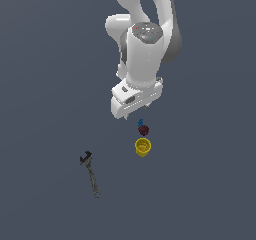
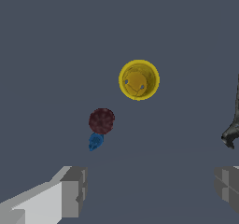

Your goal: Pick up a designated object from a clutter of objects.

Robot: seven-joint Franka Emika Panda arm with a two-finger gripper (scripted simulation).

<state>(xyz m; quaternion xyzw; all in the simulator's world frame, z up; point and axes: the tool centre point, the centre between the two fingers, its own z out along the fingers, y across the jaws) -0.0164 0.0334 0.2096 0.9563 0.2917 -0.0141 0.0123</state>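
The tiny bright blue lumpy item (image 2: 95, 141) lies on the grey floor, touching the dark red bumpy ball (image 2: 101, 120). The yellow cup (image 2: 138, 80) stands upright just beyond the ball. In the exterior view the blue item (image 1: 140, 122) peeks out under the arm's hand, with the ball (image 1: 143, 130) and the cup (image 1: 143, 147) in a short row below it. My gripper (image 2: 151, 190) is open and empty, raised above the floor; the blue item lies ahead of the gap between the fingers (image 2: 70, 190), close to the left one.
A dark grey adjustable wrench (image 1: 90, 174) lies on the floor toward the exterior view's left, apart from the others; its jaw end shows at the wrist view's edge (image 2: 232, 132). The floor is flat dark grey all around.
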